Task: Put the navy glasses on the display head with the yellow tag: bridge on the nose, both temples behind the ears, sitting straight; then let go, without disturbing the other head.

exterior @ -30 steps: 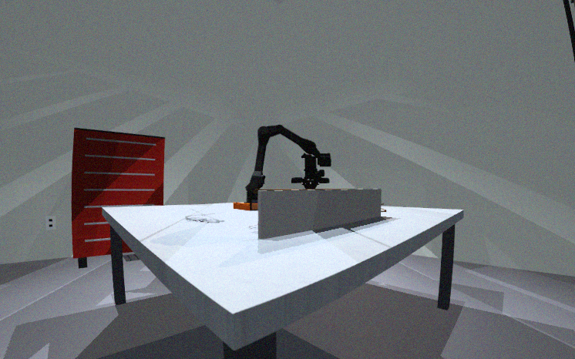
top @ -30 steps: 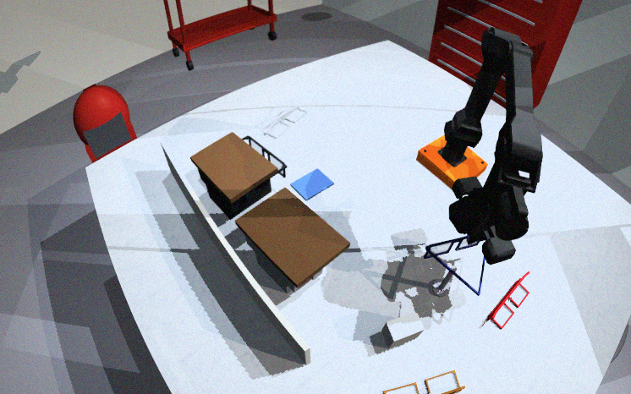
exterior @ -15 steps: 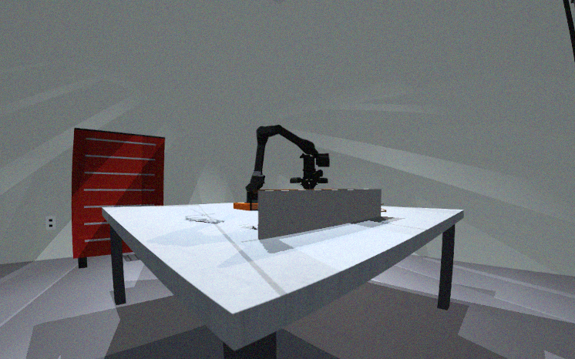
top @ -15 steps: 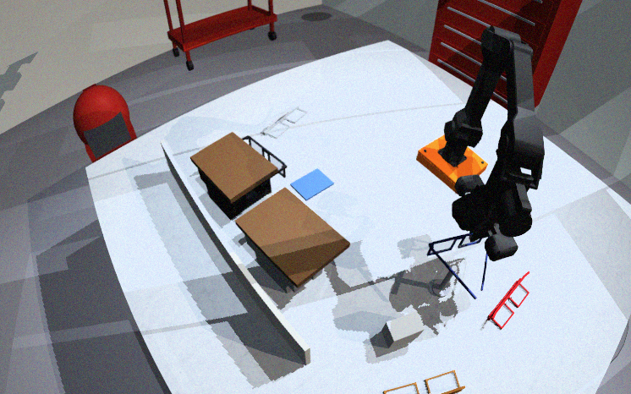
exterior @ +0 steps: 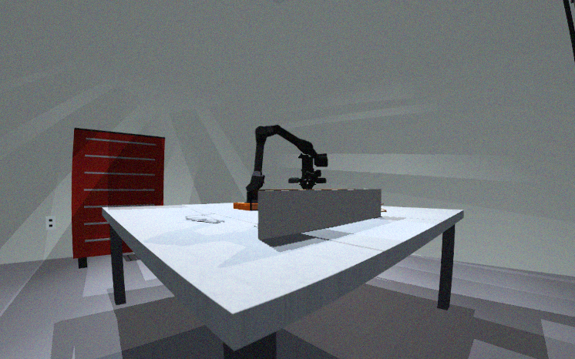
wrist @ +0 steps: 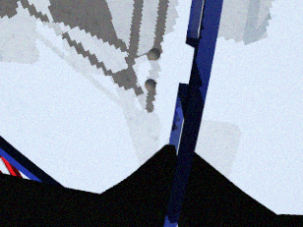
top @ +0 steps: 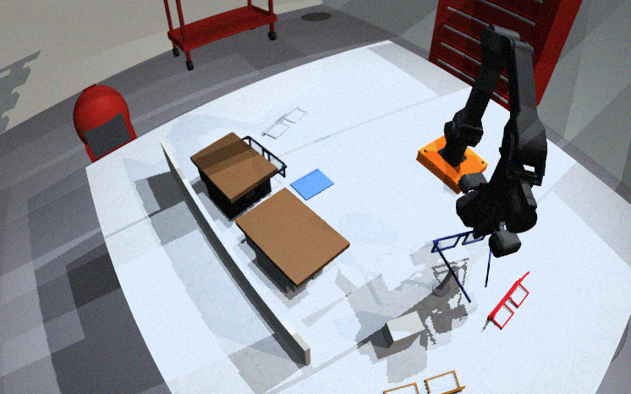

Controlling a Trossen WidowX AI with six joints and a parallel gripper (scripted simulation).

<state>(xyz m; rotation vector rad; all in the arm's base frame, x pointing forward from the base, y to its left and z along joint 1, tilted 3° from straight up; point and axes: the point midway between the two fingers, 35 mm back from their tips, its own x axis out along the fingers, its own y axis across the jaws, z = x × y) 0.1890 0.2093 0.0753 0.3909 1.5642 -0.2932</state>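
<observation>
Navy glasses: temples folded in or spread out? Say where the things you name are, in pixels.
Spread out. In the top view, both temples of the navy glasses (top: 451,271) (wrist: 198,92) extend away from the front frame, with a wide gap between them.

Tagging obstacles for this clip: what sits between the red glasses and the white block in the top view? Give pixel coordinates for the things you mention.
No object stands between the red glasses (top: 510,299) and the white block (top: 404,326) in the top view; only tabletop and shadow.

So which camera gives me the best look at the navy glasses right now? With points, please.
The top view: it shows the navy glasses (top: 451,272) (wrist: 203,73) hanging from the gripper (wrist: 175,155), with part of the front and both temples visible. The wrist view gives only a close-up of the frame at the fingers. In the exterior view I can't make them out.
</observation>
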